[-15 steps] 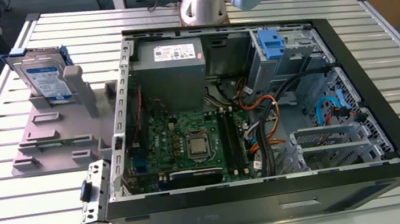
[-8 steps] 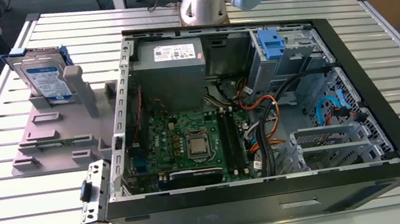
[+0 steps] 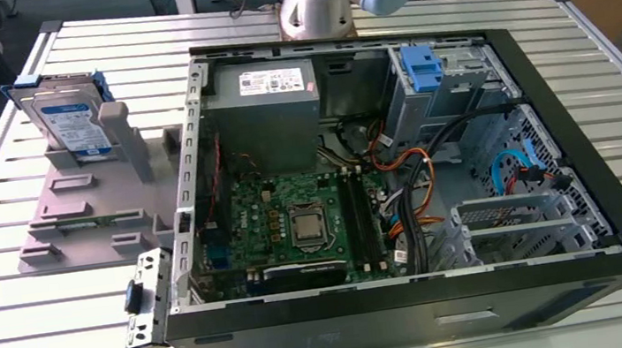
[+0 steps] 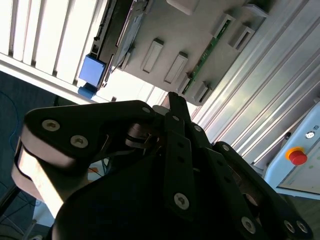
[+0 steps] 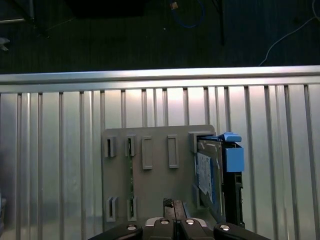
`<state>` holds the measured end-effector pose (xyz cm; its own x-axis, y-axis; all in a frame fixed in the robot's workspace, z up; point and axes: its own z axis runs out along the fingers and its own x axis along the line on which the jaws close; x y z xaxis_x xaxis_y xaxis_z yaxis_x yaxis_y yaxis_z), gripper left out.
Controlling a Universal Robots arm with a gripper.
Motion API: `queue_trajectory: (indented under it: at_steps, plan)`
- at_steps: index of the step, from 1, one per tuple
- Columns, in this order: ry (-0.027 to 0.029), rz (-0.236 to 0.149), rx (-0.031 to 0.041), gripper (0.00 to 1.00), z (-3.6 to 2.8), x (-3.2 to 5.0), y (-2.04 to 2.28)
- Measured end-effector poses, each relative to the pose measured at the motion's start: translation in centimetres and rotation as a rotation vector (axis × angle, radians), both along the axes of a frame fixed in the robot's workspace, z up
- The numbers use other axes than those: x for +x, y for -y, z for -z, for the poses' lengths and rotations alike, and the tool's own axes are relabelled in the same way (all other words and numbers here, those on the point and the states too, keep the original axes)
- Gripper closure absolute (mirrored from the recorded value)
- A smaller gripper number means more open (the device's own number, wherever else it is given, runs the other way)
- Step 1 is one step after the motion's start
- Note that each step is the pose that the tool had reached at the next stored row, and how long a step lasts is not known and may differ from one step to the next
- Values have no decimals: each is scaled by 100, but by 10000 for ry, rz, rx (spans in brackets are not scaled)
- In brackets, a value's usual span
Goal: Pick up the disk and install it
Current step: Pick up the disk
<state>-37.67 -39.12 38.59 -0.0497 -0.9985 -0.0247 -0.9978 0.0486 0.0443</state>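
Overhead, claw (image 5: pixel 169 204) closed and empty, disk (image 3: pixel 70 122) upright in grey holder (image 3: pixel 77 201), white-and-blue label.

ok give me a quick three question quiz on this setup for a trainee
1. True or false: the gripper holds the disk.
2. The disk stands upright in: A) the case B) the stand C) a drawer
3. Fill in: the case's side is ____, so the board shows.

Key: 1 false; 2 B; 3 open
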Motion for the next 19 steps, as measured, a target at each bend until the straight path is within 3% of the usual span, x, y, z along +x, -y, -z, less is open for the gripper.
queue_trajectory:
  at_steps: [19]
  plan:
    - [0, -132, 0, 89, 0, 0, 1]
